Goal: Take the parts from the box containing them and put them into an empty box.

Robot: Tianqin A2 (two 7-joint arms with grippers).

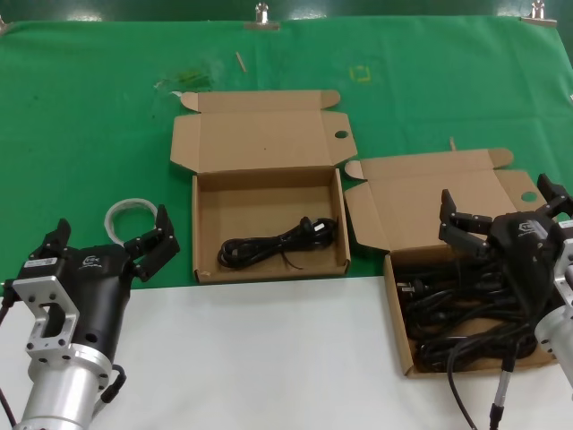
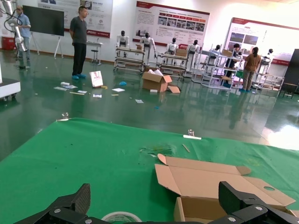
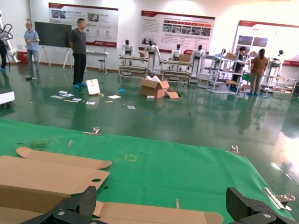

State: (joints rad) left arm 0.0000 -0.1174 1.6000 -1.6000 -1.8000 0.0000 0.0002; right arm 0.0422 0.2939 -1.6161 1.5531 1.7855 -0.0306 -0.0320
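Several black power cords [image 1: 466,322] lie tangled in the right box [image 1: 398,322], whose lid [image 1: 430,193] stands open. My right gripper [image 1: 497,199] hangs open over that box's back half, nothing between its fingers; in the right wrist view it [image 3: 163,200] looks past the lid's flap [image 3: 149,213]. The centre box [image 1: 204,233], lid open, holds one black cord [image 1: 277,244]. My left gripper [image 1: 114,228] is open at the table's left, apart from the centre box. In the left wrist view it [image 2: 156,198] frames that box's corner [image 2: 196,207].
A white ring-shaped tube [image 1: 125,213] lies on the green cloth [image 1: 89,116] between the left gripper's fingers, also showing as a ring [image 2: 121,217] in the left wrist view. White table surface [image 1: 269,358] runs along the front. Small scraps [image 1: 183,79] lie at the back.
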